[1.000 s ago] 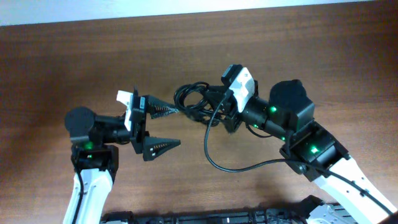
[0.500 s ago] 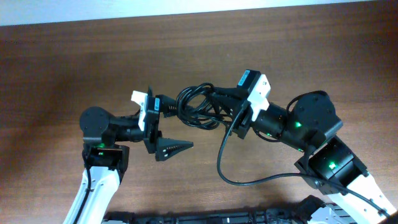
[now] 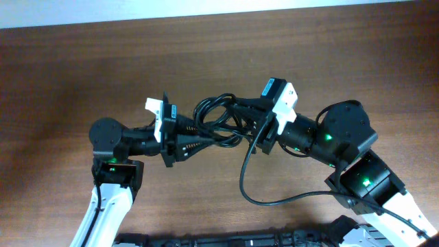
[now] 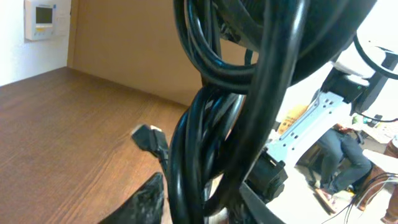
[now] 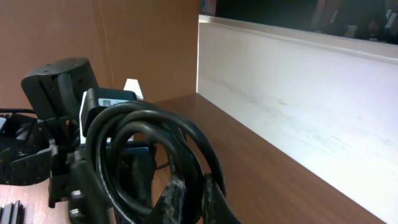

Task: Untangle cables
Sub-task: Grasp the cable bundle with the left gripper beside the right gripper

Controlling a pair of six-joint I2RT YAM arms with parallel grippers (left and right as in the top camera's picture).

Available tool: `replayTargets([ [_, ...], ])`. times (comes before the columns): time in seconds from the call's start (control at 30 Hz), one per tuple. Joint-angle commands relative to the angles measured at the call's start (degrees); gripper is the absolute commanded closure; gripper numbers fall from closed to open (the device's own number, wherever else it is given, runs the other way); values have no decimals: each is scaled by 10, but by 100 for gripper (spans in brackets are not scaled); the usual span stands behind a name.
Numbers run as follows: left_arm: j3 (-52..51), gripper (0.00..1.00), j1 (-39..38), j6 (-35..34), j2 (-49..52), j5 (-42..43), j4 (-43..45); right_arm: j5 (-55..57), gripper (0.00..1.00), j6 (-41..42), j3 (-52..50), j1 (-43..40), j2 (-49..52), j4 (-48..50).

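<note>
Cables point(image 3: 218, 118): looped black bundle, mid-table point(image 3: 82, 62), spanning the gap between both grippers.
Left gripper point(image 3: 194, 139): fingers drawn in around the bundle's lower-left strands, closing on them.
Right gripper point(image 3: 241, 115): fingers nearly together, clamped on the bundle's right side.

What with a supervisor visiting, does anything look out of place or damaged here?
Nothing looks damaged or spilled. The cables are one tangled coil, gripped by the right pincer, with the left pincer still closing on it.
</note>
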Motion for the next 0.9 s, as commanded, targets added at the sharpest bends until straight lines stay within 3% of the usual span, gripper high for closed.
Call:
replayTargets([
  [0.0, 10, 62, -2, 2, -2, 18, 1, 2, 96, 4, 15, 3, -9, 18],
  [0.1, 10, 62, -2, 2, -2, 17, 1, 21, 96, 5, 15, 3, -9, 19],
  [0.13, 10, 67, -2, 2, -2, 17, 1, 18, 96, 5, 15, 3, -9, 19],
  [0.2, 10, 94, -2, 2, -2, 17, 2, 12, 96, 5, 15, 3, -11, 19],
  [0.23, 10, 100, -2, 2, -2, 17, 2, 12, 96, 5, 15, 3, -11, 19],
  [0.43, 10, 100, 16, -10, -2, -13, 3, 25, 96, 5, 15, -11, -15, 3],
  [0.6, 10, 100, 94, -131, -2, -79, 1, 5, 96, 5, 15, -19, -56, -22],
  [0.8, 10, 100, 95, -203, -2, -172, 1, 6, 96, 5, 15, -20, -67, -72],
  [0.87, 10, 100, 95, -266, -2, -230, 1, 5, 96, 5, 15, -20, -67, -77],
])
